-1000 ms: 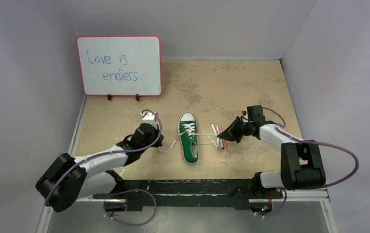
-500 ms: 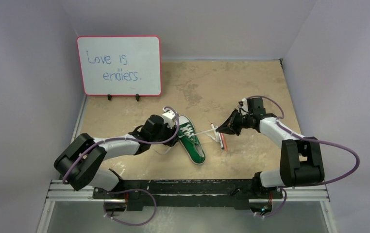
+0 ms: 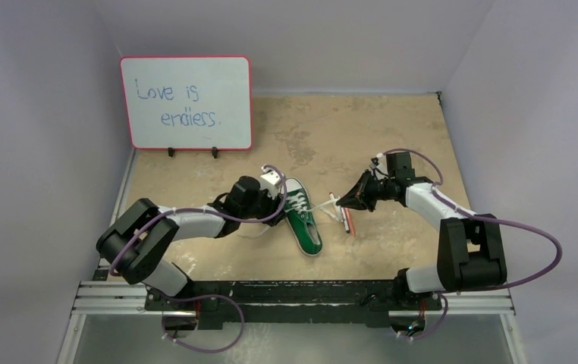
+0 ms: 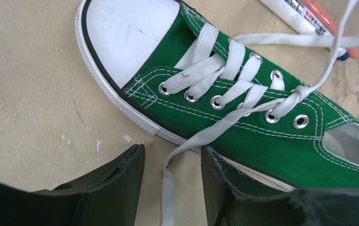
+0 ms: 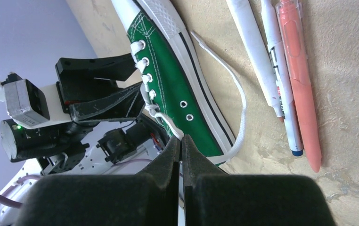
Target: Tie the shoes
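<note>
beside sneaker [image 3: 302,221], right claw [image 5: 181,141] pinches white lace [image 5: 167,125]

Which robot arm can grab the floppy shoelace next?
Left. The left gripper is open beside the shoe with the loose lace lying between its fingers, so it likely only needs to close. The right gripper is shut on the other lace.
</note>
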Controlling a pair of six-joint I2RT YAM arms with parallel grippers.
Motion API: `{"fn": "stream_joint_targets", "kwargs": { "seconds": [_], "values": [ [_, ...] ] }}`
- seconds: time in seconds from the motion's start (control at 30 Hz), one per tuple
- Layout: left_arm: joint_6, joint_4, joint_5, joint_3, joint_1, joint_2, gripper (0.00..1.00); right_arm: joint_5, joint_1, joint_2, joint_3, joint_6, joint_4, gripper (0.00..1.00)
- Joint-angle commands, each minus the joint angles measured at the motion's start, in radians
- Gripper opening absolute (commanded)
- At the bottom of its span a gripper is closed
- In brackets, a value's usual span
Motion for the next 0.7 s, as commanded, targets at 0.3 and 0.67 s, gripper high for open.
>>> {"fn": "stream_joint_targets", "kwargs": {
  "seconds": [0.3, 0.67],
  "values": [
    [0.015, 0.102, 0.053, 0.036, -0.006, 0.130, 0.34, -0.049, -0.004, -0.024, 0.017, -0.011, 0.010, 0.00],
    [0.028, 0.091, 0.041, -0.043, -0.005, 0.030, 0.40, -0.059, -0.004, -0.031, -0.003, 0.003, 0.023, 0.00]
  ]
}}
